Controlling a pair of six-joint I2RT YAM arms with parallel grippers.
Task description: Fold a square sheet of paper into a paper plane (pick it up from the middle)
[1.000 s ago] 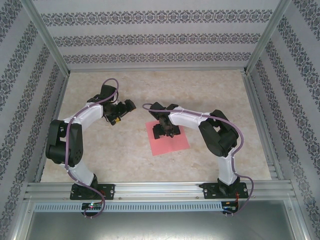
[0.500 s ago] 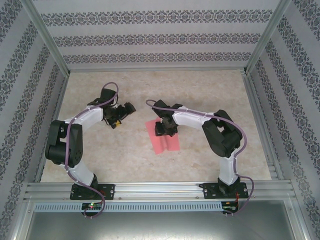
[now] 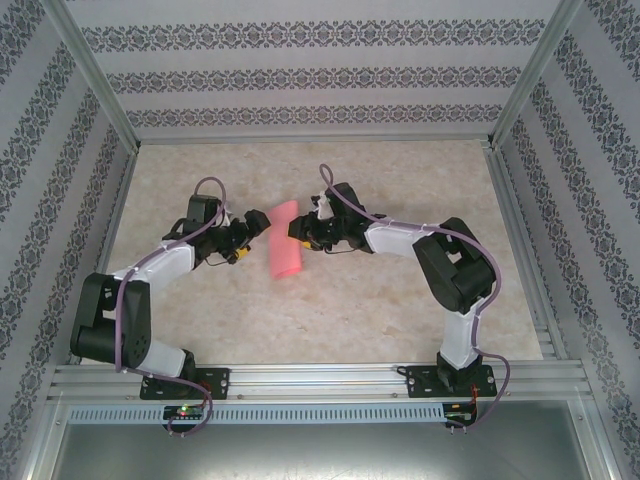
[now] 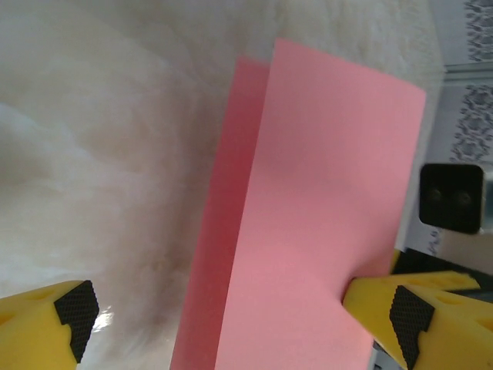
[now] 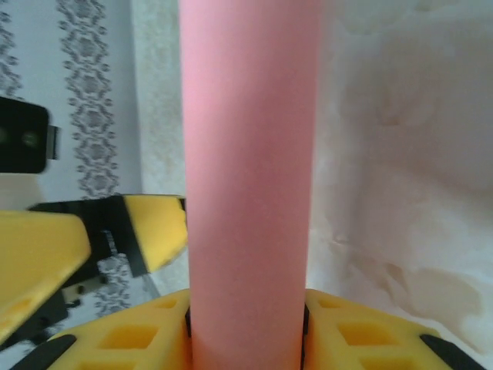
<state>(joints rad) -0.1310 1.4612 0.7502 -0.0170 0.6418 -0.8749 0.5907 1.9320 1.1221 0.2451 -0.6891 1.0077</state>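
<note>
My right gripper (image 3: 303, 233) is shut on the square sheet of paper (image 3: 283, 240), pinching it at its middle. The salmon-pink sheet hangs off the table, bent over into a rounded U. In the right wrist view the curved sheet (image 5: 246, 154) rises from between the yellow fingers (image 5: 362, 339). My left gripper (image 3: 256, 227) is open, right beside the sheet on its left. In the left wrist view the sheet (image 4: 323, 200) stands between the wide-apart fingers (image 4: 73, 308) and is clear of the right-hand one. My left gripper (image 4: 239, 312) grips nothing. The paper plane is out of view.
The marble-patterned table top (image 3: 380, 300) lies below both arms. Aluminium rails (image 3: 320, 378) run along the near edge, and patterned walls (image 3: 300, 80) enclose the back and sides.
My right gripper has shut on the sheet's middle and lifted it off the table, up and to the left, so that it bends double. My left arm has moved only a little.
</note>
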